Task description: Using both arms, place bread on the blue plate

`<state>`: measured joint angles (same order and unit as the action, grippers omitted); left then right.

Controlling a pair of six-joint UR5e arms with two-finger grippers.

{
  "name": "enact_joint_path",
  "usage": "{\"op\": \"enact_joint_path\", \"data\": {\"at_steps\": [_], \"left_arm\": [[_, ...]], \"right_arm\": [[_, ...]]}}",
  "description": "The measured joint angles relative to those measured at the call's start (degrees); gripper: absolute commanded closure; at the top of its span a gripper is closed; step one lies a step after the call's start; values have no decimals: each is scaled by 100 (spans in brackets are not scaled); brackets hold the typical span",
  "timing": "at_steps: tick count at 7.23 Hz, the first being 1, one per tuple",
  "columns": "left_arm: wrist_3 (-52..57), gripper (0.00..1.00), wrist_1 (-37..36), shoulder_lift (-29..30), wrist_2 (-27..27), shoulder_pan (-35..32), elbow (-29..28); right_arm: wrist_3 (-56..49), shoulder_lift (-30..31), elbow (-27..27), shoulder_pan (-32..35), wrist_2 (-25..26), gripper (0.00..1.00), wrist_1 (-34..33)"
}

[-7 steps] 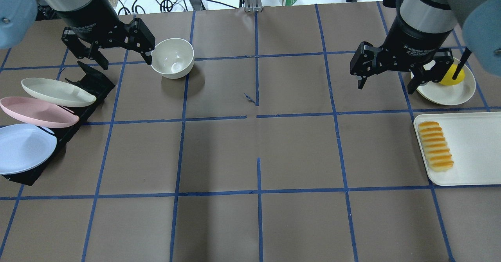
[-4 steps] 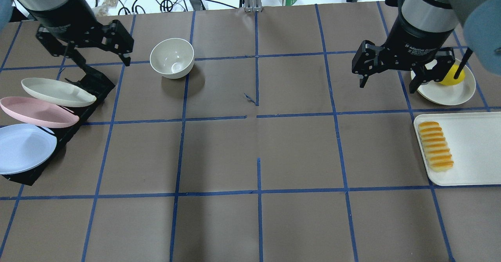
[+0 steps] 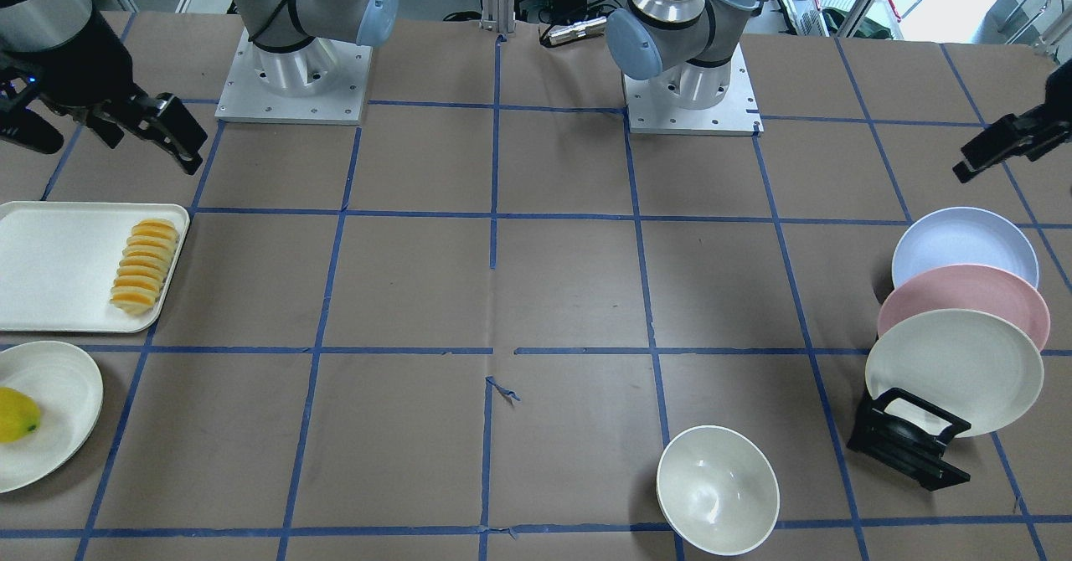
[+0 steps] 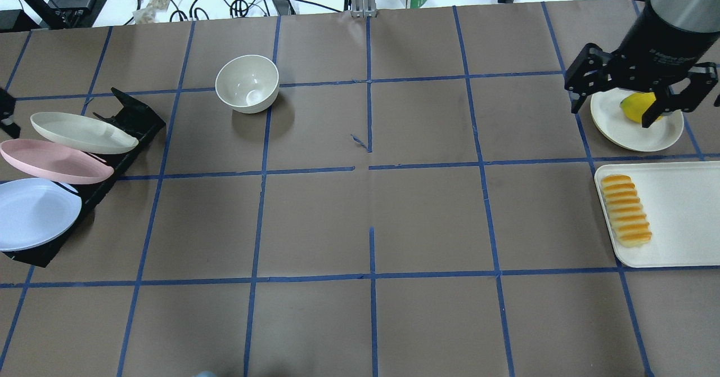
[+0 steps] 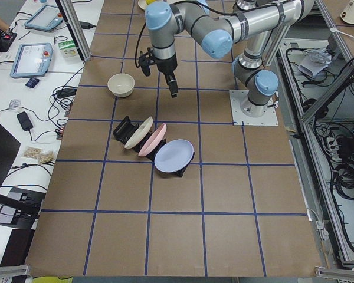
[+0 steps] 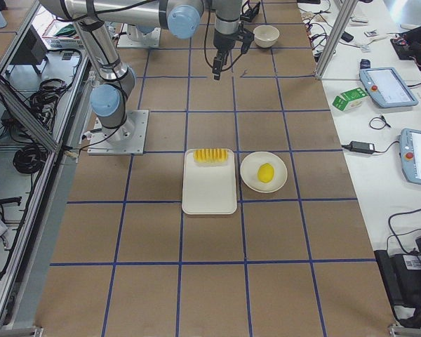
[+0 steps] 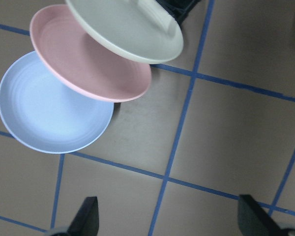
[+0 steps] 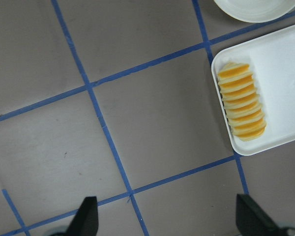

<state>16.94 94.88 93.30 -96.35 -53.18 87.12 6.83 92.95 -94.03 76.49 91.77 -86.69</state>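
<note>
The bread [image 4: 625,210], a ridged yellow-orange sliced loaf, lies at the left edge of a white tray [image 4: 680,219] on the table's right; it also shows in the right wrist view [image 8: 242,102]. The blue plate [image 4: 34,214] leans in a black rack [image 4: 135,118] at the far left, nearest of the three plates there, and also shows in the left wrist view [image 7: 54,105]. My right gripper [image 4: 612,113] is open and empty, high over the bare table, left of the bread. My left gripper [image 7: 169,222] is open and empty, high above the rack's plates, mostly past the overhead view's left edge.
A pink plate [image 4: 53,160] and a cream plate [image 4: 81,132] lean in the rack behind the blue one. A white bowl [image 4: 247,83] stands at the back left. A yellow lemon [image 4: 634,107] sits on a cream plate [image 4: 638,135] just beyond the tray.
My left gripper has swung left, away from the bowl, to the table's left edge over the rack. My right gripper has moved right, toward the bread tray. Both stay open.
</note>
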Motion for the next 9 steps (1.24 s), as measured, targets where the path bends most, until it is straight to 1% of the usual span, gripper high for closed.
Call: {"op": "enact_joint_path", "data": {"at_steps": [1,2,3,5,7,8,9], "left_arm": [[147,0,-307,177,-41,490,39],[196,0,-698,368,-197,862,99],[202,0,-963,561,-347,1148,190],[178,0,-1683,1036,-496,1431,356],[23,2,-2134,1355,-581,1473,609],[-122,7,-2261,1420,-607,1475,767],[-262,17,-2386,1484,-629,1477,865]], "right_arm": [[-197,-82,-149,-323,24,0,-40],[-506,-167,-368,-646,33,0,-223],[-810,-268,-627,-924,47,0,-615],[-1444,-557,-1053,-1286,35,0,-1338],[-2288,-1002,-1287,-1627,52,0,-2168],[-2701,-1162,-1413,-1865,15,0,-2390],[-2958,-1272,-1532,-1997,-9,0,-2592]]}}
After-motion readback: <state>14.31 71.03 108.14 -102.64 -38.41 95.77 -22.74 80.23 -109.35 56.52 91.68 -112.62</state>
